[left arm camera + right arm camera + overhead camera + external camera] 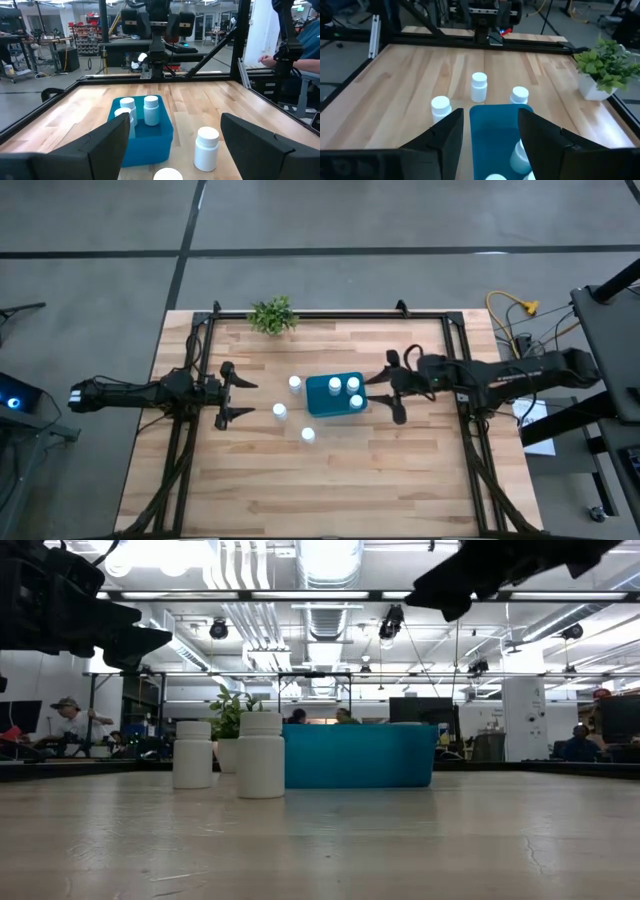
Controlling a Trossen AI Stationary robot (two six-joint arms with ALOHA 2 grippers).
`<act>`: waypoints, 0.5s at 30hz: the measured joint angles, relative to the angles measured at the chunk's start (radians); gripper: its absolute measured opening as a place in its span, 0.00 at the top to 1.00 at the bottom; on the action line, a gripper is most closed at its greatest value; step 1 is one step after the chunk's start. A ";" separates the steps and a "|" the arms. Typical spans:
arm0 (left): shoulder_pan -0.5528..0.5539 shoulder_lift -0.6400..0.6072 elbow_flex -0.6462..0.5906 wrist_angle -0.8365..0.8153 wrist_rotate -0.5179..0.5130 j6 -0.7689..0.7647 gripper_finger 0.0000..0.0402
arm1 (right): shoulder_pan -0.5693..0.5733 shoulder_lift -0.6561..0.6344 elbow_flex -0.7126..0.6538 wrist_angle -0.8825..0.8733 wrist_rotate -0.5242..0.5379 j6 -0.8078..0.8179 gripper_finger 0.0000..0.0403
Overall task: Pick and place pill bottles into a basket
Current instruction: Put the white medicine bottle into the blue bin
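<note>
table (400, 470): wooden, carrying everything
basket (322, 398): sitting mid-table, holding three bottles (343, 390)
loose bottles (280, 412): three standing just left of it
right gripper (388, 389): hovering beside basket, fingers parted, gripping nothing
left gripper (240, 398): waiting wide apart, empty

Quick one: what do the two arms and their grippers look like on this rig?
Both arms are dark, nearly black, slim and jointed. The left gripper and the right gripper each end in two flat, tapering dark fingers, matte and unmarked in the wrist views. The grippers' blocky black wrist housings match the arms. A small blue-lit box sits by the left arm's base; yellow cables lie near the right arm's base.
</note>
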 joint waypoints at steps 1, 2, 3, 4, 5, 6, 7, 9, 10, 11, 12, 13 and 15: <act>0.000 0.000 0.000 0.000 0.000 0.000 0.27 | 0.003 -0.013 -0.020 0.015 0.004 0.002 0.56; 0.000 0.000 0.000 0.001 0.000 0.000 0.27 | 0.004 -0.028 -0.041 0.029 0.006 0.007 0.56; 0.000 -0.001 0.000 0.001 0.000 0.000 0.27 | 0.004 -0.042 -0.061 0.042 0.006 0.014 0.56; 0.000 -0.001 0.000 0.001 0.000 0.000 0.27 | 0.004 -0.055 -0.080 0.056 0.006 0.019 0.56; 0.000 -0.002 0.000 0.002 0.000 0.000 0.27 | 0.004 -0.067 -0.099 0.064 0.006 0.024 0.56; 0.000 -0.002 0.000 0.002 0.000 0.000 0.27 | 0.004 -0.079 -0.121 0.073 0.006 0.031 0.56; 0.000 -0.001 0.000 0.002 0.000 0.000 0.27 | 0.004 -0.089 -0.142 0.086 0.006 0.040 0.56; 0.000 -0.001 0.000 0.002 0.000 0.000 0.27 | 0.004 -0.112 -0.177 0.107 0.006 0.043 0.56; 0.000 -0.001 0.000 0.002 0.000 0.000 0.27 | 0.004 -0.126 -0.189 0.113 0.008 0.043 0.56; 0.000 -0.001 0.000 0.002 0.000 0.000 0.27 | 0.004 -0.141 -0.200 0.123 0.009 0.042 0.56; 0.000 -0.001 0.000 0.002 0.000 0.000 0.27 | 0.004 -0.158 -0.213 0.134 0.010 0.042 0.56; 0.000 -0.001 0.000 0.002 0.000 0.000 0.27 | 0.004 -0.177 -0.224 0.140 0.010 0.042 0.56; 0.000 -0.001 0.000 0.002 0.000 -0.002 0.27 | 0.007 -0.220 -0.245 0.151 0.010 0.035 0.56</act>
